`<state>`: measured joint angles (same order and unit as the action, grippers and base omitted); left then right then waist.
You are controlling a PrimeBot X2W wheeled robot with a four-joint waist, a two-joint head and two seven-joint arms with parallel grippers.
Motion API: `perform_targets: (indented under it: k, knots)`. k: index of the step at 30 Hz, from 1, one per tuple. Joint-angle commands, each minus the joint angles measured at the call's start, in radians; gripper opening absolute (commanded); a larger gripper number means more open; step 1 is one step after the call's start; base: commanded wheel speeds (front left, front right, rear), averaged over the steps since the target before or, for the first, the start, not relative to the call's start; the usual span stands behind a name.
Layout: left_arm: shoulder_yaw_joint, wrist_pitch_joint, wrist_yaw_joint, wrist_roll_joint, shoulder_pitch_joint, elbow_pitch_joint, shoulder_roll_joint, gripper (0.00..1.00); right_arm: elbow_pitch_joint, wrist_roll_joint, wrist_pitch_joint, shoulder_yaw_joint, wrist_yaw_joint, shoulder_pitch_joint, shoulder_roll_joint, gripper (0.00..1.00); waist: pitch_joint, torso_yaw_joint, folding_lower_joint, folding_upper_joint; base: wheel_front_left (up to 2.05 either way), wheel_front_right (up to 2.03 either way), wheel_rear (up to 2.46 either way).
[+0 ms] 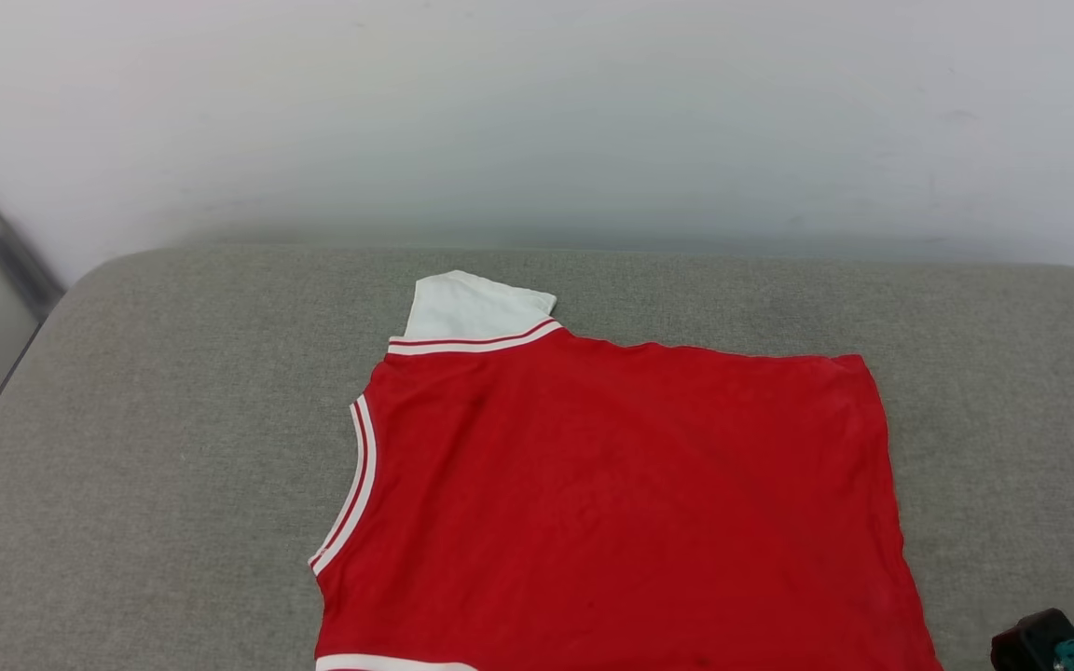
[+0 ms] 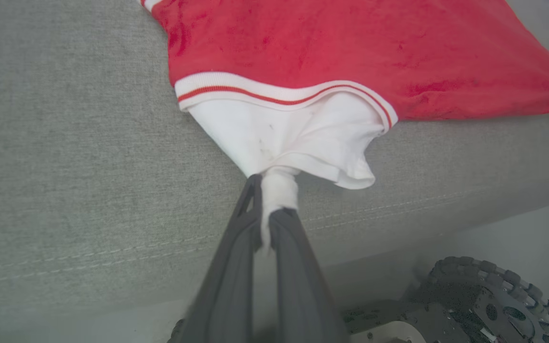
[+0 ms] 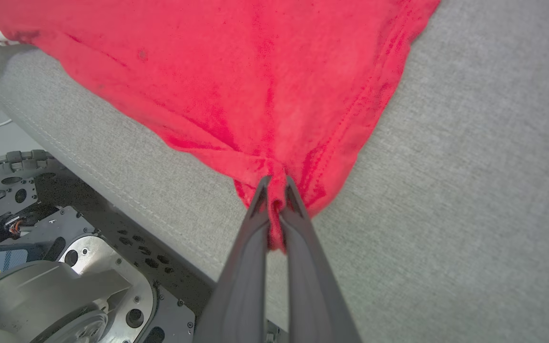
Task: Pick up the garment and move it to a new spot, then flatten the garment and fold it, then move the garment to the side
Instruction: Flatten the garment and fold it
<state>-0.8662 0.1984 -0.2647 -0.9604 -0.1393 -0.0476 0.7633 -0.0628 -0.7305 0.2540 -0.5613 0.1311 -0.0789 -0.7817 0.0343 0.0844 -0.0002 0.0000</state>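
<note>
The garment (image 1: 612,494) lies spread on the grey cushion, plain red face up, its numerals hidden. One white sleeve (image 1: 472,306) points to the far side, and striped trim runs along the neck opening at the left. In the left wrist view my left gripper (image 2: 274,190) is shut on the bunched tip of the near white sleeve (image 2: 293,138), close to the cushion's front edge. The right wrist view has my right gripper (image 3: 274,183) shut on a pinched corner of the garment's red hem (image 3: 274,119).
The grey cushion (image 1: 155,438) reaches a pale wall behind, with bare fabric left and right of the garment. Its stitched front edge (image 2: 112,262) drops off below. The robot's base and a studded wheel (image 2: 489,295) sit under that edge.
</note>
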Motion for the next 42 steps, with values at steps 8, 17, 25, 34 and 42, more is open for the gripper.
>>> perform_targets:
  k: [8,17,25,34,42]
  knots:
    - [0.030,-0.003,0.025,0.085,0.145,-0.005,0.041,0.00,0.071,0.037,0.029,0.136,-0.001,0.003,0.053,0.00,-0.028,0.002,0.0002,0.0000,0.00,0.00,0.00]
    - [0.063,-0.072,0.110,0.158,0.414,0.054,0.035,0.00,0.107,0.058,0.072,0.204,-0.001,0.105,0.079,0.00,-0.124,-0.018,0.0002,0.0000,0.00,0.00,0.00]
    - [0.077,-0.096,0.183,0.169,0.568,0.174,0.007,0.00,0.071,0.074,0.092,0.190,-0.001,0.229,0.109,0.00,-0.219,-0.054,0.0002,0.0000,0.00,0.00,0.00]
    - [0.050,-0.087,0.273,0.182,0.655,0.366,-0.044,0.00,-0.020,0.101,0.073,0.132,-0.001,0.363,0.144,0.00,-0.308,-0.069,0.0002,0.0000,0.00,0.00,0.00]
    - [0.010,-0.068,0.351,0.178,0.693,0.570,-0.113,0.00,-0.162,0.114,0.061,0.038,-0.001,0.459,0.162,0.00,-0.345,-0.075,0.0002,0.0000,0.00,0.00,0.00]
